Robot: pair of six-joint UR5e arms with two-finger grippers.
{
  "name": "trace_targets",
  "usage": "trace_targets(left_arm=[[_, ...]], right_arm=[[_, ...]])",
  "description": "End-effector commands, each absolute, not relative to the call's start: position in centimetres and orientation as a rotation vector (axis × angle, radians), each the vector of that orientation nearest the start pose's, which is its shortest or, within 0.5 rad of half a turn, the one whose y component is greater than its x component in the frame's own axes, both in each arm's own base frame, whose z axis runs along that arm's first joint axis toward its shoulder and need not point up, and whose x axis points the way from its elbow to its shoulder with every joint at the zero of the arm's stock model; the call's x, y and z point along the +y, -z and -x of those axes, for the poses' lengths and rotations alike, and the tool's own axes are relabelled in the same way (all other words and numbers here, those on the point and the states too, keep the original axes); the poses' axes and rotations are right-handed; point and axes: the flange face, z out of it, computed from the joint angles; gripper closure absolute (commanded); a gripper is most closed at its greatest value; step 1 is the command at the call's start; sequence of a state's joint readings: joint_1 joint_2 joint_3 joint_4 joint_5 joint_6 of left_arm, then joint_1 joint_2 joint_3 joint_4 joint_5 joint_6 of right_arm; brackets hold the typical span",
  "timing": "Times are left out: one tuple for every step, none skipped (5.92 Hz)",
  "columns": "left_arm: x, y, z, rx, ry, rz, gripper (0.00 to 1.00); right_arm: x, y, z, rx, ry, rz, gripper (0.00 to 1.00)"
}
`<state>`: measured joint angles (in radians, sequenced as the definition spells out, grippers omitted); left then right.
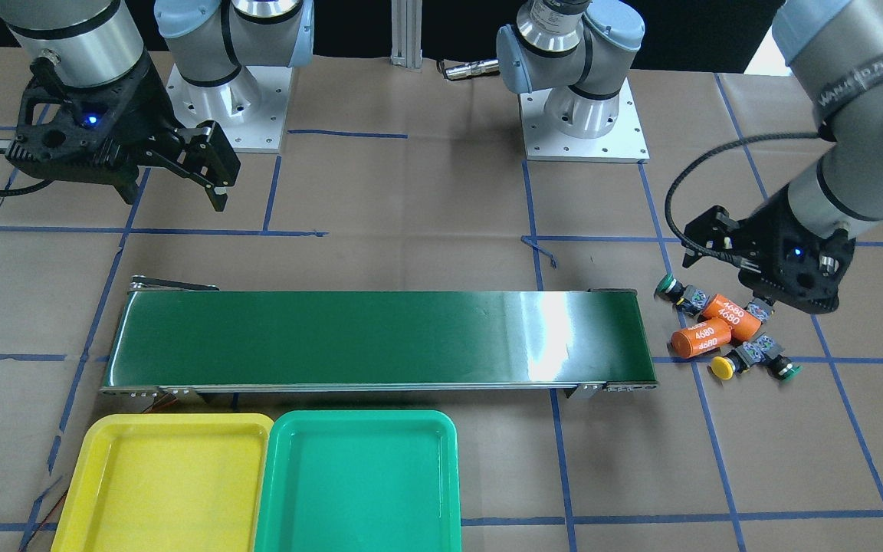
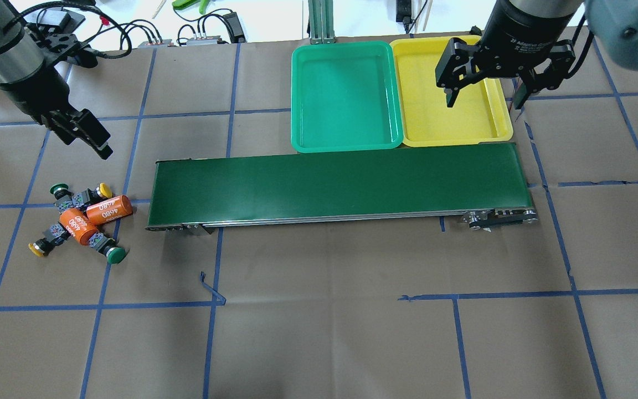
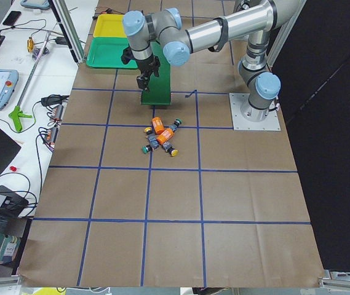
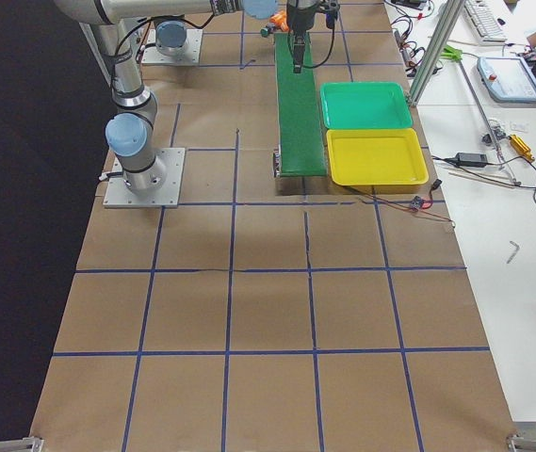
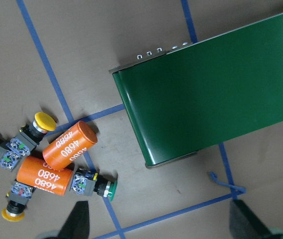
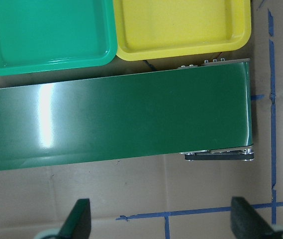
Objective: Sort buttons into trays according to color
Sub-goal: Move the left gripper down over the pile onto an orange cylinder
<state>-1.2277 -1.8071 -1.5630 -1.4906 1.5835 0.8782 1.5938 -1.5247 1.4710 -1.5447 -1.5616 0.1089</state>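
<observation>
Left pincer (image 1: 721, 282), in the front-facing view, hangs spread and empty near the buttons (image 1: 721, 369), which lie on the counter (image 1: 426, 192) jammed against two orange cylinders (image 1: 729, 313), off the 3 o'clock end of the belt (image 1: 380, 337). From overhead, the right pincer (image 2: 485, 102) gapes empty above the yellow tray (image 2: 452, 124), with the green tray (image 2: 346, 94) at its 9 o'clock. The left wrist view shows the buttons crossed around the cylinders. They look light and rigid, with smooth domed caps likely to slip, so the squarer grey block (image 5: 83, 181) seems the better hold. The green-capped one (image 5: 107, 190) at 4 o'clock lies freest.
</observation>
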Motion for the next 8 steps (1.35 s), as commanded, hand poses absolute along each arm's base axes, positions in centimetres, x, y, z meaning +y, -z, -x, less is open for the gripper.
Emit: trace_targets(left_arm=[[-58.0, -31.6, -9.3, 3.08, -0.251, -1.055, 0.02], [-57.9, -28.5, -9.6, 3.053, -0.264, -1.18, 0.03], [-57.6, -26.1, -9.7, 3.022, -0.283, -1.317, 0.03], [-57.3, -24.5, -10.2, 3.001, -0.282, -1.389, 0.03], [-57.3, -21.1, -10.3, 2.955, -0.266, -1.485, 0.03], [-57.6, -18.9, -10.5, 2.923, -0.243, -1.505, 0.03], [-57.6, -18.4, -10.5, 2.921, -0.257, -1.525, 0.03], [-57.4, -18.3, -10.5, 2.915, -0.266, -1.545, 0.19]], right_arm=[[-51.0, -51.1, -14.6, 3.128, 0.042, -0.132, 0.0], [-51.0, -51.1, -14.6, 3.128, 0.04, -0.134, 0.0], [-51.0, -51.1, -14.5, 3.127, 0.042, -0.134, 0.0], [-51.0, -51.1, -14.6, 3.128, 0.042, -0.132, 0.0], [-51.0, -51.1, -14.6, 3.128, 0.042, -0.132, 0.0], [-51.0, -51.1, -14.6, 3.128, 0.04, -0.129, 0.0], [-51.0, -51.1, -14.6, 3.128, 0.04, -0.132, 0.0], [-51.0, -51.0, -14.6, 3.128, 0.037, -0.129, 0.0]])
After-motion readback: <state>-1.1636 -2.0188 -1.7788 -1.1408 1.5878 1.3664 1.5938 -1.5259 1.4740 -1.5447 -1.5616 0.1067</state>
